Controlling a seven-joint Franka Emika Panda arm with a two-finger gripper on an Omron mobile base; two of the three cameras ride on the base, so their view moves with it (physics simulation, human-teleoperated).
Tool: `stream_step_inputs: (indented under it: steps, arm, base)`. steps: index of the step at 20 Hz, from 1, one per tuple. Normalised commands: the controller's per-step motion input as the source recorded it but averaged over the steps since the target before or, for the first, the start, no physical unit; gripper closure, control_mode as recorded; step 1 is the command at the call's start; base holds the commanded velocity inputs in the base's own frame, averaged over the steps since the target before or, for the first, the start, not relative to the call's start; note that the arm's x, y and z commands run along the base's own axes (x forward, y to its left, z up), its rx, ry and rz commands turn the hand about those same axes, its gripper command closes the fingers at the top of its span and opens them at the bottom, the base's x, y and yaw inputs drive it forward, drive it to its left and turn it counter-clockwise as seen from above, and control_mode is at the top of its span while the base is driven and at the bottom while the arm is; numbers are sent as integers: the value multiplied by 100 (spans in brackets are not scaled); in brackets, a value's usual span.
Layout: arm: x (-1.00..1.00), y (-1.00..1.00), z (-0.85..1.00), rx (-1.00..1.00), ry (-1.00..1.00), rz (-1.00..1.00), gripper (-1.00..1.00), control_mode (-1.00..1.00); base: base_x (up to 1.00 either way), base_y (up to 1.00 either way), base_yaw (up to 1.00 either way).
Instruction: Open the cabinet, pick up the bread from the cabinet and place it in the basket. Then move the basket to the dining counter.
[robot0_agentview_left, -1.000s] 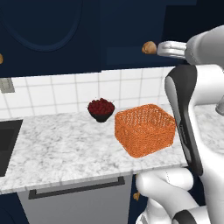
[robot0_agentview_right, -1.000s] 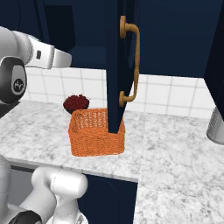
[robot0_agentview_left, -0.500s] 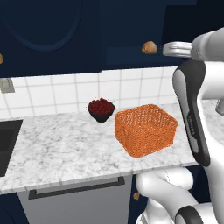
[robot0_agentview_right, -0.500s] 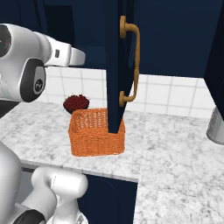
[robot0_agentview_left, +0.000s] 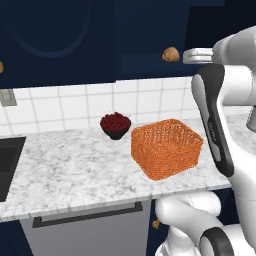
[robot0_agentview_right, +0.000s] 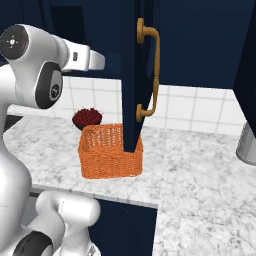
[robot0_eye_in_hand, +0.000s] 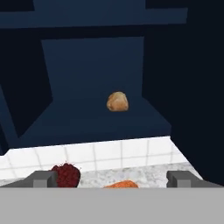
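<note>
Tan bread (robot0_agentview_left: 170, 54) up in the open navy cabinet (robot0_agentview_left: 150, 35), orange basket (robot0_agentview_left: 167, 148) beside berry bowl (robot0_agentview_left: 115, 124) below.

Navy cabinet (robot0_agentview_right: 131, 75), tan bread (robot0_eye_in_hand: 117, 101), orange mesh basket (robot0_agentview_left: 166, 147), red berries (robot0_agentview_left: 115, 121), white-grey marbled worktop (robot0_agentview_left: 70, 172)

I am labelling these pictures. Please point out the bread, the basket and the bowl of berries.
bread (robot0_eye_in_hand: 117, 101), hand view, middle of the bun.
basket (robot0_agentview_left: 167, 161), left base view, front mesh wall.
bowl of berries (robot0_agentview_left: 115, 122), left base view, the red berries on top.
</note>
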Motion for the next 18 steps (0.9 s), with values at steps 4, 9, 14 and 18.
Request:
stream_step_inputs:
  steps: [4,9,14,18]
  arm:
    - [47,-16,-23,3,2,0,-100,-100]
    - [49,0,-12,0,0,0,-100,-100]
    - [51,-6,-5,0,1,0,-100,-100]
    - [41,-17,-4,0,0,0,-100,-100]
  base:
    - [0,0,0]
    - [0,0,0]
    - [0,0,0]
    - [0,0,0]
